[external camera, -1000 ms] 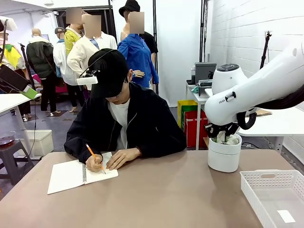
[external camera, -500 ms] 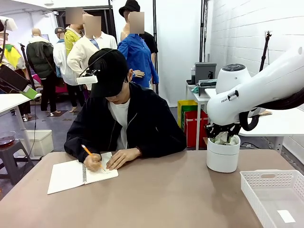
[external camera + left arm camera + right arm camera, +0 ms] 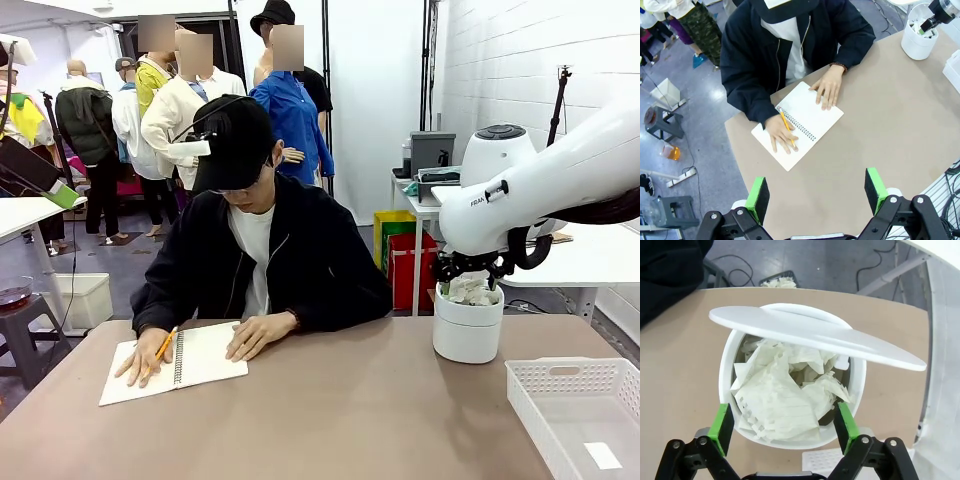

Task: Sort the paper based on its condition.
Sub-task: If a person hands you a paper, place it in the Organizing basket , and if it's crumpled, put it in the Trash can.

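Right wrist view: the right gripper (image 3: 784, 416) is spread wide, empty, above the paper (image 3: 782, 390) in the bin (image 3: 726, 367); a straight lift is advised, clear of the tilted lid (image 3: 815, 337).

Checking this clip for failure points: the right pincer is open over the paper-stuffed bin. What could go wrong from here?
1. The crumpled paper is heaped to the rim of the white bin; a wad could snag on the open right pincer and spill when it lifts.
2. The tilted lid hangs close over the opening, so the pincer may knock it.
3. The bin stands near the table's far edge; a bump might tip it off.
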`<state>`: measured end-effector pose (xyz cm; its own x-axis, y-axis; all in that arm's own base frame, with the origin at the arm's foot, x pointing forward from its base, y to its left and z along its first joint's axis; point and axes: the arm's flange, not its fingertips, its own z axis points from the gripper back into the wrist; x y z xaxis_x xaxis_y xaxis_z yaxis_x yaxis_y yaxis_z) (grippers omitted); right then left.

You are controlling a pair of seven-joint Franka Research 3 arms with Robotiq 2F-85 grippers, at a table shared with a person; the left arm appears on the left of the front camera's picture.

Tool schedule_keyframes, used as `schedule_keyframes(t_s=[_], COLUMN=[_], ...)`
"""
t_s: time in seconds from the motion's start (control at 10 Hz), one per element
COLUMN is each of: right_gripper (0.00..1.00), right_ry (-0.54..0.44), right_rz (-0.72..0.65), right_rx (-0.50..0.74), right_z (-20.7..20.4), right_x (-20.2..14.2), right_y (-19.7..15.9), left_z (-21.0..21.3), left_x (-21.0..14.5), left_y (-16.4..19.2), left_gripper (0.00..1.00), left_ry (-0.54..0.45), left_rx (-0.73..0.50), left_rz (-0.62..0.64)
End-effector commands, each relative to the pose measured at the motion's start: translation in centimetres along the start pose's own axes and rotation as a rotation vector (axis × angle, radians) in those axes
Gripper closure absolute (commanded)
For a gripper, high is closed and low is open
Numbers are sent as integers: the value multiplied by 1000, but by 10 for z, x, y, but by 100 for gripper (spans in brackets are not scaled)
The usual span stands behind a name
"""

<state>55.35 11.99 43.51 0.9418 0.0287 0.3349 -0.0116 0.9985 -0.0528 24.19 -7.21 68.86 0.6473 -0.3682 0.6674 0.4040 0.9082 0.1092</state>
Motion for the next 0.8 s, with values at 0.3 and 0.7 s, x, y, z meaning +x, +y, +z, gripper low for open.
schedule_keyframes(t_s=[0.3, 0.7], right_gripper=[0, 0], right_ry=[4, 17], right_rz=[-62, -148], right_rx=[0, -59], right_z=[21, 13], right_x=[-5, 5], right_y=[-6, -15], left_z=[0, 0], left_x=[0, 0], left_y=[1, 1], left_gripper=[0, 0], left_ry=[2, 2], left_rx=[10, 10], left_rz=[1, 1])
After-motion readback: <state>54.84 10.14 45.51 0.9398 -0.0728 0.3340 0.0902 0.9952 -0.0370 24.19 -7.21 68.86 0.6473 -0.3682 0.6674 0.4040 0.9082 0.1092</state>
